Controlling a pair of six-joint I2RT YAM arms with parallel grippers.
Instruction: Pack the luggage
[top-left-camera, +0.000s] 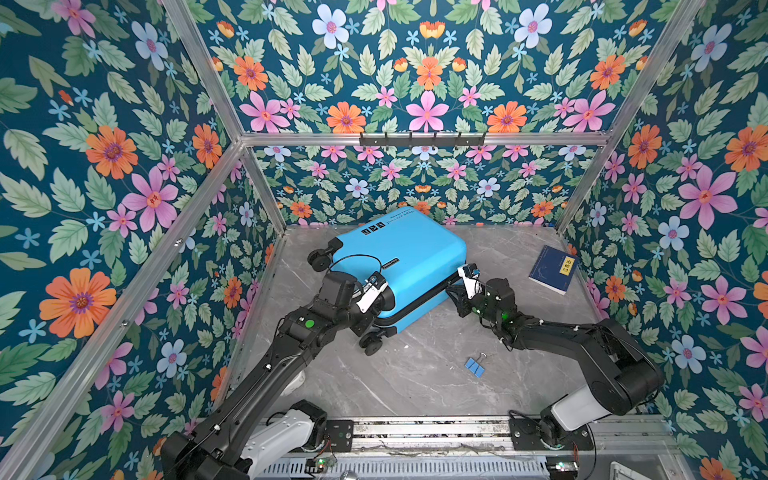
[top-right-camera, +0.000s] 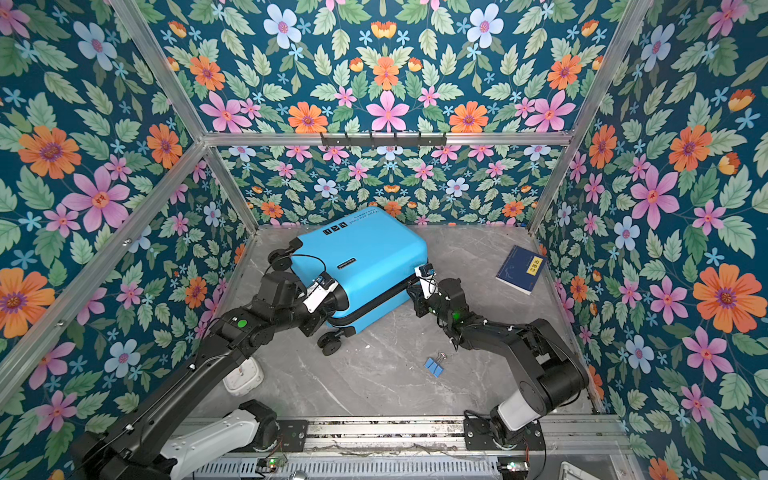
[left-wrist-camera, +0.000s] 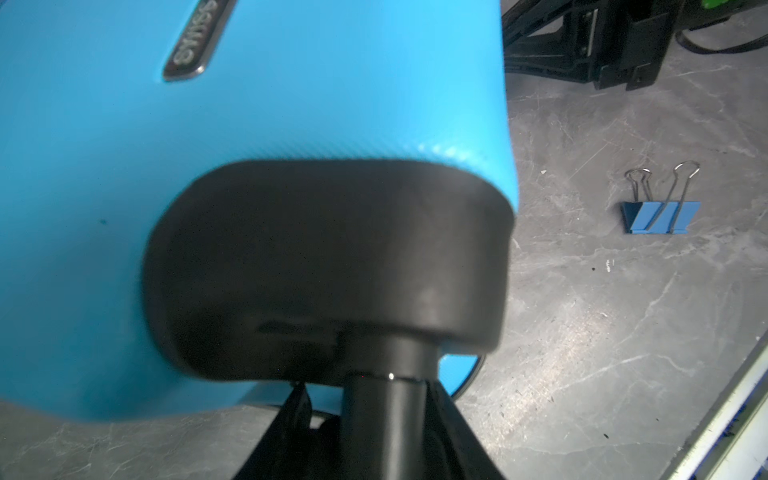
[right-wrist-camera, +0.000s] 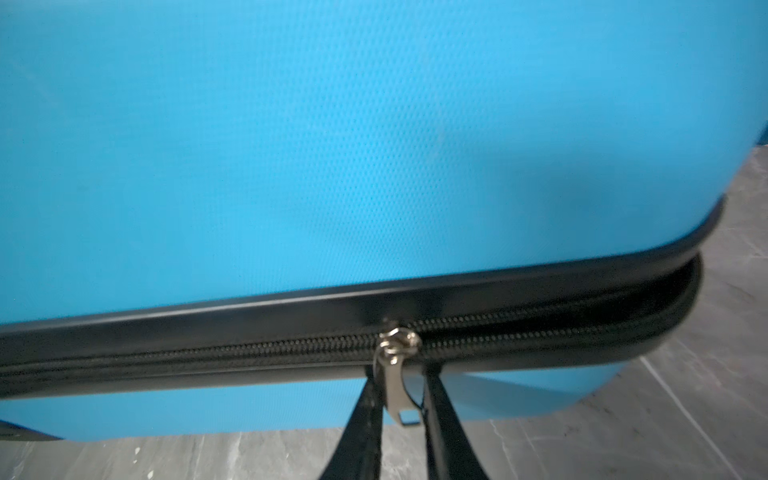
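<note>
- Lying flat on one shell, the small sky-blue hard-shell suitcase (top-left-camera: 403, 257) (top-right-camera: 365, 253) takes up the far half of the grey marble-patterned counter (top-left-camera: 415, 386), left of the middle. Its far end is close to the counter's far edge, and its black spinner wheels (top-left-camera: 319, 262) face the left edge.
- Black stickers (top-left-camera: 372, 229) and a line of black text sit at the far end of the upper shell.
- A dark oblong badge (top-left-camera: 390, 262) (left-wrist-camera: 195, 45) sits near the middle of that shell.
- The left hand (top-left-camera: 371, 312) (left-wrist-camera: 374, 415) is at the suitcase's near left corner. The left wrist view shows it partly closed around the black post under a black wheel housing (left-wrist-camera: 324, 257), with one finger on each side.
- The right hand (top-left-camera: 455, 293) (right-wrist-camera: 401, 415) is at the suitcase's right side, at the black zipper band (right-wrist-camera: 208, 353) between the shells. Its fingers are set narrow on a silver metal zipper pull (right-wrist-camera: 395, 382) that hangs between them.
- On one side of the slider the teeth are joined. On the other, toward the shell's rounded corner, the two rows stand apart.
- A dark-blue book with a yellow label (top-left-camera: 552, 270) (top-right-camera: 519, 270) lies flat near the counter's right edge, toward the far right corner and well apart from the suitcase.
- A blue binder clip with silver wire handles (top-left-camera: 476, 368) (left-wrist-camera: 660, 216) lies mid-counter, between the suitcase and the near edge.
- A white rounded object (top-right-camera: 243, 376) lies near the left edge, partly hidden under the left arm. What it is cannot be told.
</note>
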